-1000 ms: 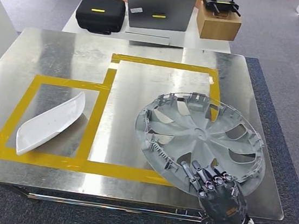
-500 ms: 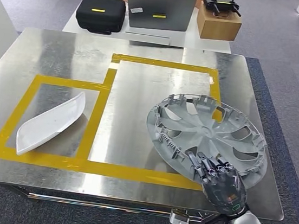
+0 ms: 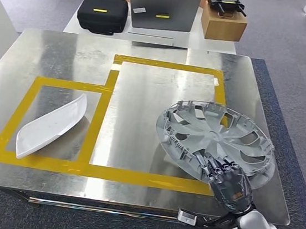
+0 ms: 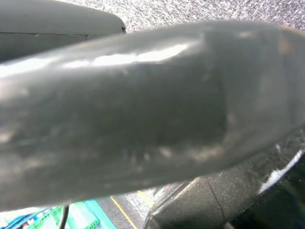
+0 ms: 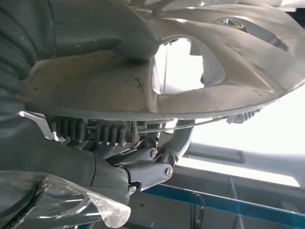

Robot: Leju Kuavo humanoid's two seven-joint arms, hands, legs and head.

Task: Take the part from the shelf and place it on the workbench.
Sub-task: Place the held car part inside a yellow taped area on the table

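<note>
— Since a second ago the wheel cover (image 3: 216, 142) has slid toward the robot's right side of the table (image 3: 146, 91) and looks smaller and flatter in the head view; the right hand (image 3: 227, 186) has gone with it, and the white curved part (image 3: 51, 125) in the smaller taped box has stayed put.

— And the grip, from the head view?

— The right hand grasps the cover at its near rim, dark fingers over the top edge. The cover seems tilted, far edge over the yellow tape (image 3: 99, 124), near edge at the table's corner. Whether it touches the steel, I cannot tell.

— The left wrist view?

— A blurred dark surface close to the lens; I cannot tell the left hand's state.

— The right wrist view?

— The cover (image 5: 216, 62) sits close, its grey underside with ribbed clips along the rim, thumb (image 5: 93, 28) pressed on one face and fingers (image 5: 144, 167) curled under.

— Which step, then?

— Placing, I judge. Next calls for bringing the cover back inside the larger taped square, lowering it flat, then letting go. It looks thin, wide and springy, so an edge grip may let it sag.
</note>
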